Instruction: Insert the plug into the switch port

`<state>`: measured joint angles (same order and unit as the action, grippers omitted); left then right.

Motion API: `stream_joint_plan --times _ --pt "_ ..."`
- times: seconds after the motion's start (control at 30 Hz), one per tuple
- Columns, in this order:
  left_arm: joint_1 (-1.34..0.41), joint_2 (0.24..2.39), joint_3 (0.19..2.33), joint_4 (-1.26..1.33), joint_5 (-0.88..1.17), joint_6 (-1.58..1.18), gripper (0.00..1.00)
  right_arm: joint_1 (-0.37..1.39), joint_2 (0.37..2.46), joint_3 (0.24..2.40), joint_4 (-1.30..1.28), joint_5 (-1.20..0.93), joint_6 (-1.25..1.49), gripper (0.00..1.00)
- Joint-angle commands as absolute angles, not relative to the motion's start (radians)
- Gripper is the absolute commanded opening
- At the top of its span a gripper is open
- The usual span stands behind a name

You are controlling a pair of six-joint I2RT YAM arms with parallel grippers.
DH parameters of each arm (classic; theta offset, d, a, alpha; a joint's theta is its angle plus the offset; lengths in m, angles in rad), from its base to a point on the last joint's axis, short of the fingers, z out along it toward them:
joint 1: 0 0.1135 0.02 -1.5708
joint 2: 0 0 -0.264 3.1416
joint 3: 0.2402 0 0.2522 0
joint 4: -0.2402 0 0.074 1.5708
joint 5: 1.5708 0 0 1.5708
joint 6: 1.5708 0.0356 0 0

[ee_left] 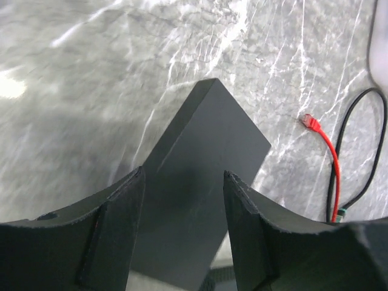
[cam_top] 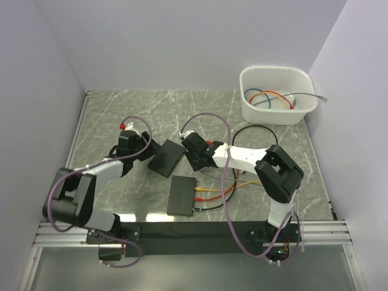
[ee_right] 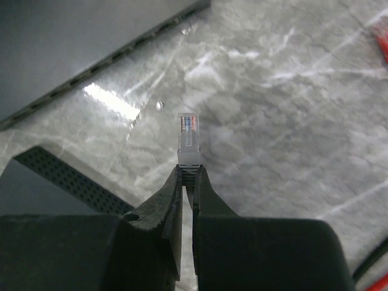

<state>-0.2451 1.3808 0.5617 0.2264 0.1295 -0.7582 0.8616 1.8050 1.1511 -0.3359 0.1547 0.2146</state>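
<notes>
A black switch [cam_top: 167,157] lies slanted in the middle of the marble table. My left gripper [cam_top: 147,151] is at its left end. In the left wrist view that gripper [ee_left: 185,182] is open, and the switch body [ee_left: 206,151] runs under and between its two fingers; I see no contact. My right gripper [cam_top: 195,151] is just right of the switch. It is shut [ee_right: 188,170] on the boot of a clear plug [ee_right: 188,136], which sticks out past the fingertips above the table. The switch's row of ports [ee_right: 103,60] is up and to the left of the plug, apart from it.
A second black switch [cam_top: 182,195] lies near the front with red and yellow cables [cam_top: 212,193] plugged into it. A white bin [cam_top: 277,94] of cables stands at the back right. A loose red-plugged cable [ee_left: 312,123] and a black cable [ee_left: 364,182] lie right of the slanted switch.
</notes>
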Motion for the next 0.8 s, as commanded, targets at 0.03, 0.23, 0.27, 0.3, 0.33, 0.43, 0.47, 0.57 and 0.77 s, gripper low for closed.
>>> stream_joint_plan --times 0.03,0.23,0.27,0.3,0.33,0.43,0.47,0.57,0.77 --pt "-0.239 1.485 0.632 0.394 0.225 -0.715 0.59 0.87 1.851 1.218 -0.302 0.123 0.21 0.0" --pt "-0.239 1.615 0.672 0.482 0.271 -0.712 0.57 0.899 1.908 1.282 -0.327 0.117 0.193 0.0" --pt "-0.239 1.64 0.675 0.488 0.275 -0.712 0.57 0.902 1.919 1.288 -0.333 0.118 0.19 0.0" --pt "-0.239 1.649 0.676 0.5 0.279 -0.706 0.57 0.902 1.925 1.301 -0.336 0.118 0.19 0.0" --pt "-0.239 1.66 0.675 0.509 0.284 -0.707 0.57 0.903 1.928 1.305 -0.337 0.118 0.189 0.0" --pt "-0.241 1.698 0.663 0.534 0.307 -0.706 0.56 0.908 1.94 1.322 -0.342 0.117 0.187 0.0" --pt "-0.241 1.712 0.658 0.54 0.311 -0.706 0.56 0.908 1.95 1.328 -0.345 0.117 0.186 0.0" --pt "-0.241 1.723 0.631 0.581 0.333 -0.704 0.56 0.907 1.963 1.354 -0.359 0.127 0.184 0.0" --pt "-0.265 1.73 0.618 0.583 0.336 -0.683 0.56 0.907 1.989 1.399 -0.383 0.138 0.181 0.0"
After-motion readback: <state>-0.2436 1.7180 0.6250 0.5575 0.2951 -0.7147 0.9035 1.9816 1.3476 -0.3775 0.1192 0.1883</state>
